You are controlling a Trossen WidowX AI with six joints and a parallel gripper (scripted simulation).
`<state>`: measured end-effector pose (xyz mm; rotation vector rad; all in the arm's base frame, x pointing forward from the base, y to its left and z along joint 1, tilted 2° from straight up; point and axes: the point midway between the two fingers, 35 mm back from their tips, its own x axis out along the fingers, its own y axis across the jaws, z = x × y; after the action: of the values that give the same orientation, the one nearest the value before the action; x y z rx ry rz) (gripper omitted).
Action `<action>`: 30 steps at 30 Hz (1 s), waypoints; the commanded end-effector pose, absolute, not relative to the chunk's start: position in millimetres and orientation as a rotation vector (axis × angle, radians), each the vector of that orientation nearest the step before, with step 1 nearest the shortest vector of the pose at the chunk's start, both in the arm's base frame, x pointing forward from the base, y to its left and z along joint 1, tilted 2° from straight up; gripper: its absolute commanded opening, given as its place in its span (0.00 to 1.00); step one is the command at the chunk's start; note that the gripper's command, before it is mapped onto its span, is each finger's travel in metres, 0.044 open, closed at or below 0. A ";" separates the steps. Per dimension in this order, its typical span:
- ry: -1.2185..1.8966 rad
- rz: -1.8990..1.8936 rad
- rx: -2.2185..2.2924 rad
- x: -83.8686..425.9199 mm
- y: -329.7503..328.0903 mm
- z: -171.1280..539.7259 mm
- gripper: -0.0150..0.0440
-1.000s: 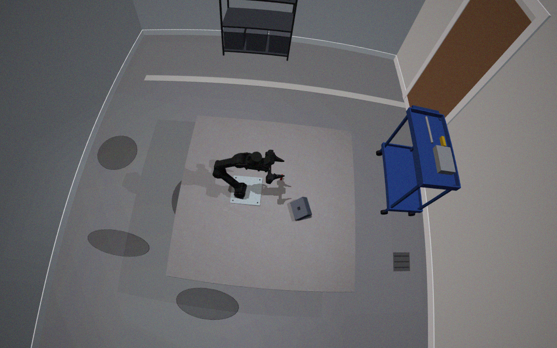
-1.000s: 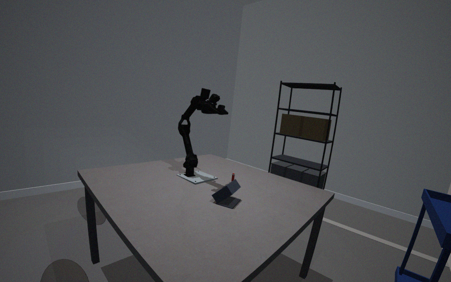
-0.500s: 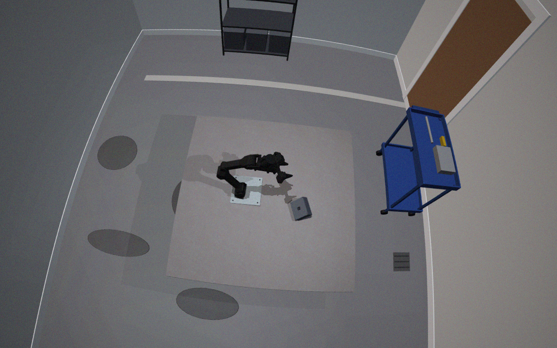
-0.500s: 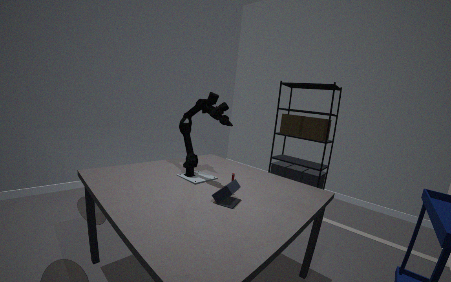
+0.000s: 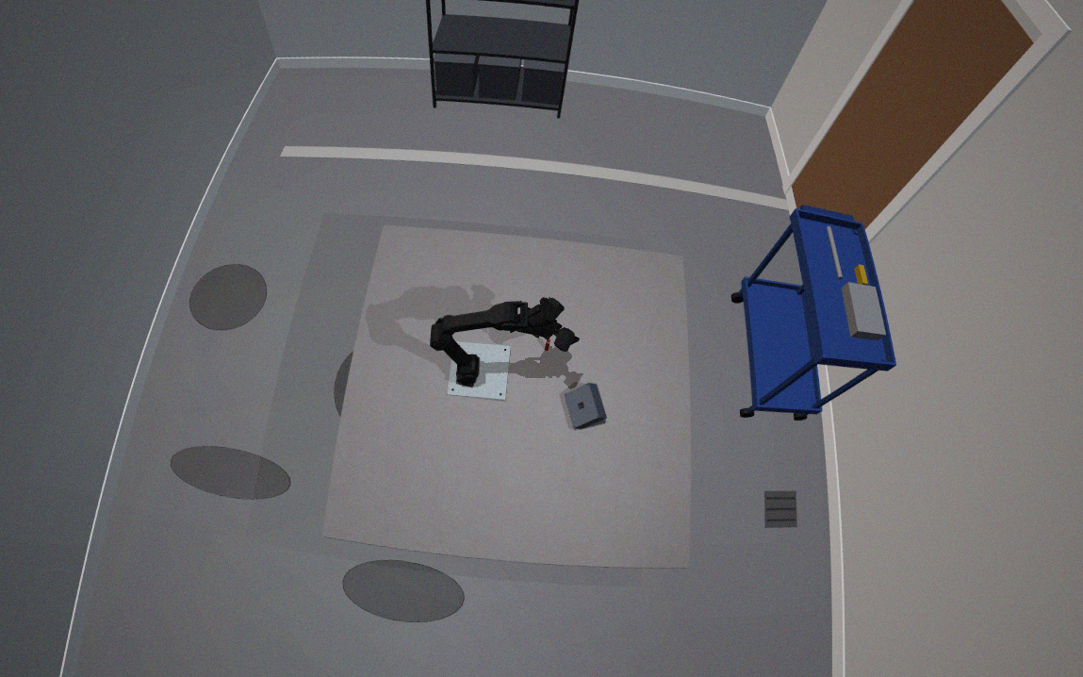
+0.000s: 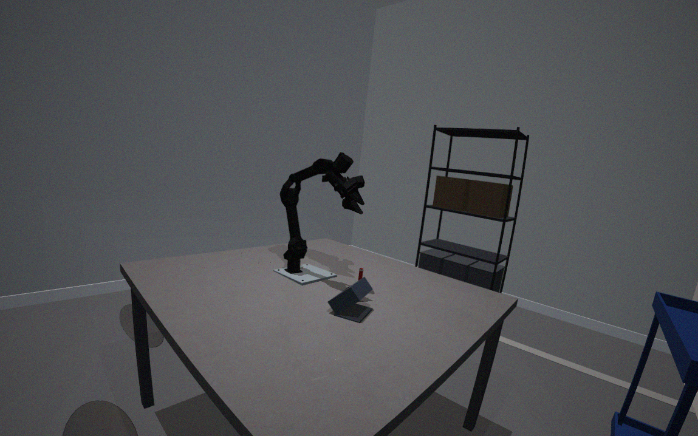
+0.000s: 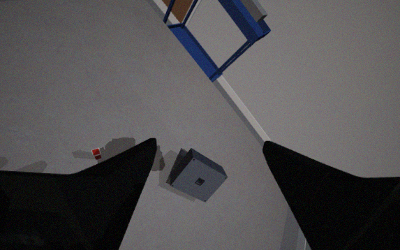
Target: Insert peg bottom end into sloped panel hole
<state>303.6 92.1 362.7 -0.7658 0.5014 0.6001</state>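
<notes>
Red peg (image 6: 360, 272) stands upright on the grey table (image 6: 264, 336), just behind the sloped panel (image 6: 349, 297) and near the arm's base plate (image 6: 303, 273), untouched. I've got the gripper (image 6: 353, 203) high above it, angled down, fingers spread wide with nothing between them. In the wrist view the peg (image 7: 96, 153) sits off to the left, outside the finger gap, while the panel's square hole (image 7: 200, 181) shows between the fingers. I judge this the approach step: next I need to shift over the peg, descend, and straddle it before closing. Count: one peg, one panel, one hole, one arm, one blue cart (image 5: 818, 311), one black shelf (image 6: 470, 203).
</notes>
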 end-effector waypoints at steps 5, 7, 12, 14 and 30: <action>0.546 0.732 -0.956 310.2 107.2 329.8 1.00; 0.553 0.770 -1.007 311.0 111.2 321.6 1.00; 0.564 0.869 -1.130 311.8 121.3 301.4 1.00; 0.567 0.910 -1.178 311.7 125.3 293.3 1.00; 0.540 1.273 -1.550 303.4 153.8 231.2 1.00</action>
<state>305.2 150.0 242.9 -1.4939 0.5415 1.2094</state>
